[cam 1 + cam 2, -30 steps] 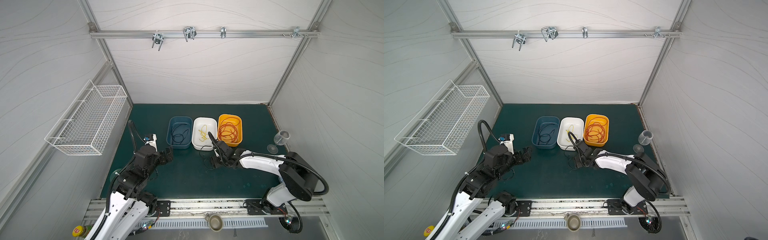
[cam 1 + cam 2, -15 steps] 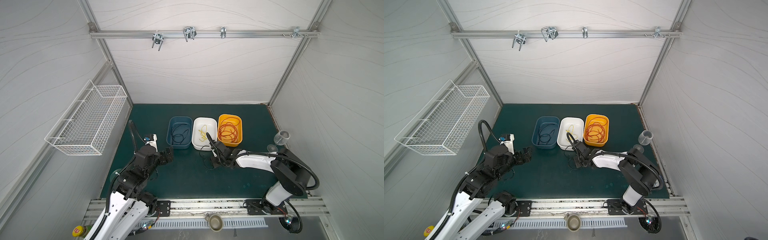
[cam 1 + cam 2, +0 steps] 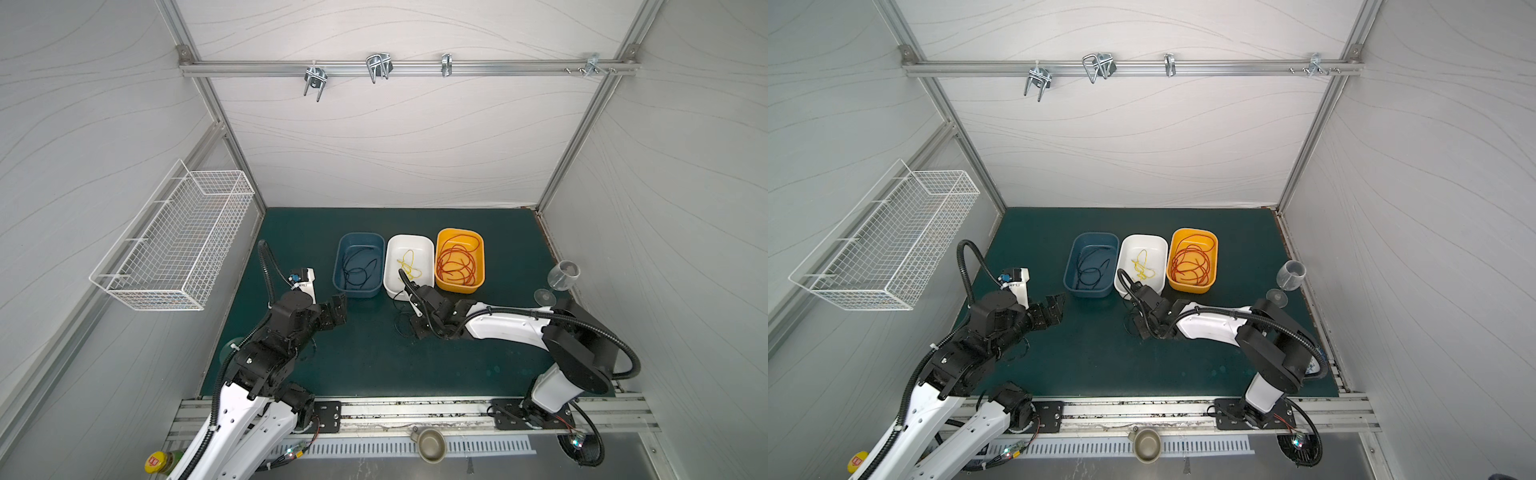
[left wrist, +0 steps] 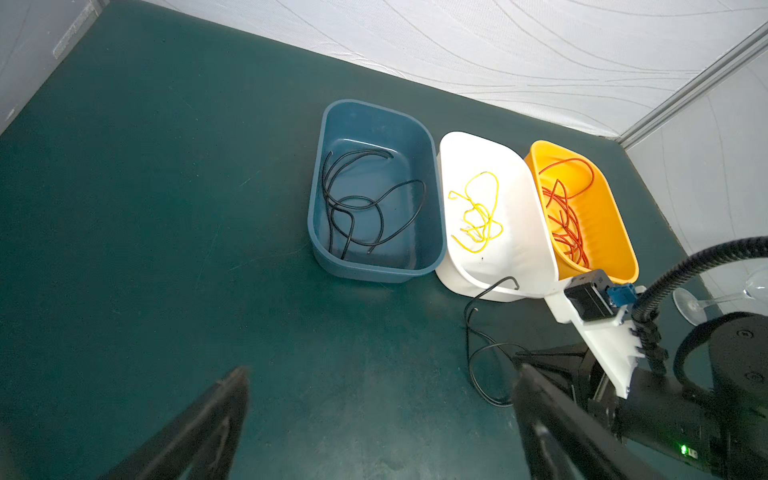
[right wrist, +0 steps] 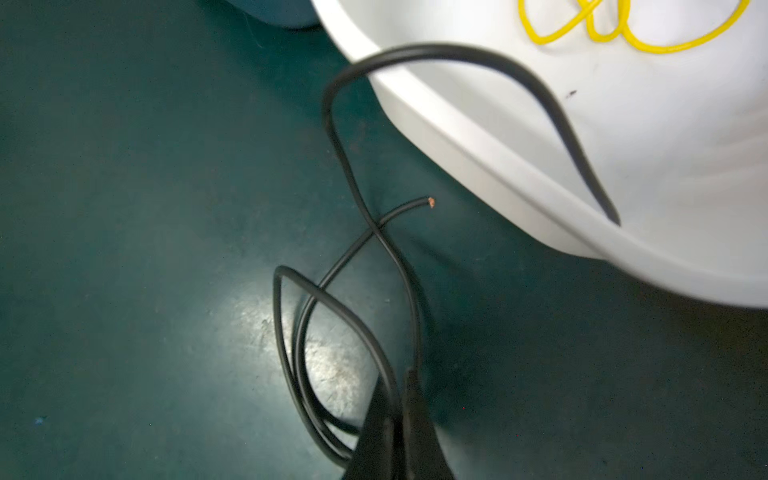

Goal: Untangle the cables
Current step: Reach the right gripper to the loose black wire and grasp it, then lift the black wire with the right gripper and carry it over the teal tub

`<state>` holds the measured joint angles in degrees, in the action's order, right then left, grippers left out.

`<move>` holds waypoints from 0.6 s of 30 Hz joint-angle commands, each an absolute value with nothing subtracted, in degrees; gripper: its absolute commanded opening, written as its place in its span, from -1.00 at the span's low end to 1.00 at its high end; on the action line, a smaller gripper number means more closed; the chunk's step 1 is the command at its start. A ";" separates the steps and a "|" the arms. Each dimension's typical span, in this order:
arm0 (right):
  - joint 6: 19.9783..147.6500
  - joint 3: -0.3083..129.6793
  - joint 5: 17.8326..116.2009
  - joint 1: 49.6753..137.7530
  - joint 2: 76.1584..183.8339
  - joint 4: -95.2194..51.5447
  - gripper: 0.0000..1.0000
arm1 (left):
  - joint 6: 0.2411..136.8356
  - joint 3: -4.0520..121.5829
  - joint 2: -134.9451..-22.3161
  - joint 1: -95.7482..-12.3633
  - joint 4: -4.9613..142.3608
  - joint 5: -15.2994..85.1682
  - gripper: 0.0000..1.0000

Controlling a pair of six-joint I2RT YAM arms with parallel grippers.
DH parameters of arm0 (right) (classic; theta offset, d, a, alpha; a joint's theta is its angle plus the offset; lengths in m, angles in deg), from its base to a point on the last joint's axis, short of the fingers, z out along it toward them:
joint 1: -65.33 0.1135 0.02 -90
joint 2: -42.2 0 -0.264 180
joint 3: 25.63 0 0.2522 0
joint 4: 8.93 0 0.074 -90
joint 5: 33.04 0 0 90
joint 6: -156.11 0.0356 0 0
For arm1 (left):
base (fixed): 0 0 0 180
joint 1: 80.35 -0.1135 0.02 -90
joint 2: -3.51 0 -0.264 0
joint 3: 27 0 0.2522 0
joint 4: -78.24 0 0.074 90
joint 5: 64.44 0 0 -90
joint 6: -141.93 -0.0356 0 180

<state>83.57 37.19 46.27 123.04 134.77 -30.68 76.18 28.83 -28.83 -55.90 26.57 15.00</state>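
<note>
Right jaws: pressed together on the loose black cable. In the right wrist view the 2 fingers meet with no gap, strands of the cable's loop running in between them, low over the bench.
Loose black cable: on the bench just in front of the white bin. It crosses itself more than once. 1 end, showing copper, lies on the bench near the bin's wall. The other part rises and arcs over the bin's near rim – whether that end touches the bin I cannot tell.
Left jaws: spread wide, nothing between them. They hang above the bench to the left of the blue bin, pointing toward the bins and well apart from the loose cable.
Bins: 3 in a row at mid-bench, side by side – blue, white, then the orange bin on the right.
Blue bin: black cables lie looped inside.
White bin: a yellow cable lies crumpled on its floor.
Orange bin: red cables are coiled inside.
Right edge of bench: a clear stemmed glass, seemingly lying on its side.
Left wall: a white wire basket, mounted above the bench.
</note>
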 commanded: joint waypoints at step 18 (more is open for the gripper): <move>81.11 41.89 44.07 126.94 108.88 -44.97 -1.00 | 75.92 29.30 -27.91 -55.20 28.55 14.05 0.99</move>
<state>82.10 39.75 43.49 126.56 111.41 -41.19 76.16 28.83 -28.61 -55.42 26.57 14.89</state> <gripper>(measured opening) 0.057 0.996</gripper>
